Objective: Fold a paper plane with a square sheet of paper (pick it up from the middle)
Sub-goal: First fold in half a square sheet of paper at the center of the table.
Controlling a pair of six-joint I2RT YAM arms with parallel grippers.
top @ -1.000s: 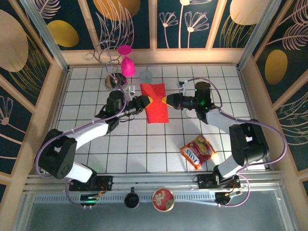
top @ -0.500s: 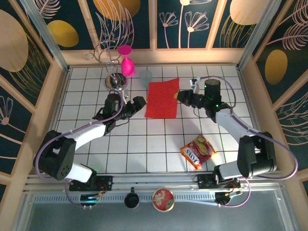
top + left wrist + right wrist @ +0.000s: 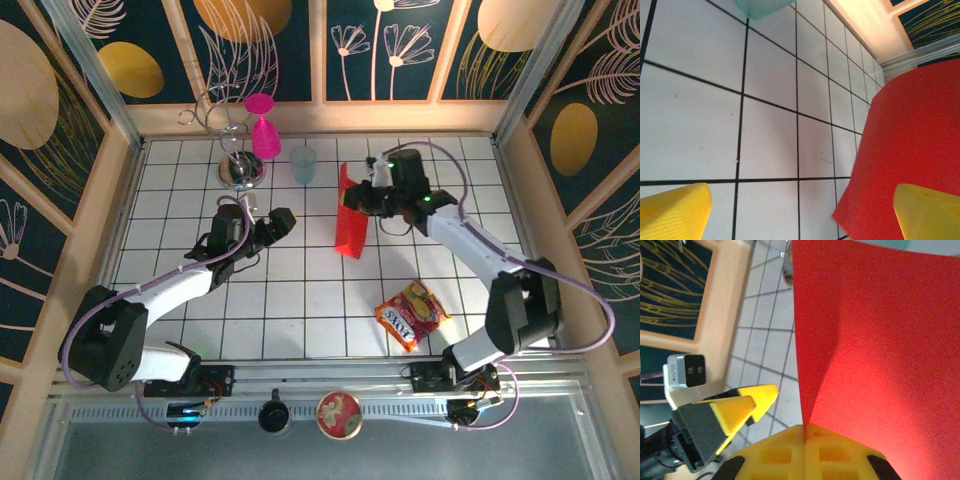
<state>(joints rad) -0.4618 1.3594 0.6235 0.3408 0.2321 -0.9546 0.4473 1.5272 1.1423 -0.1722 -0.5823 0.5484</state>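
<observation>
The square sheet of paper (image 3: 352,216) is bright red and hangs nearly edge-on above the middle of the tiled table. My right gripper (image 3: 368,198) is shut on its right edge. In the right wrist view the yellow jaws (image 3: 805,431) pinch the sheet (image 3: 875,340), which fans out ahead of them. My left gripper (image 3: 281,221) stands open to the left of the sheet and clear of it. In the left wrist view its two yellow fingertips (image 3: 675,212) sit far apart, with the sheet (image 3: 910,145) rising on the right behind the right tip.
A pink goblet (image 3: 262,126), a wire stand on a metal base (image 3: 241,170) and a pale teal cup (image 3: 303,163) stand at the back. A red-and-yellow snack packet (image 3: 411,313) lies at the front right. Wooden walls (image 3: 520,200) ring the table.
My left gripper has opened, let go of the sheet and drawn back to the left. My right gripper has closed on the sheet's edge and the sheet has swung to hang nearly edge-on.
</observation>
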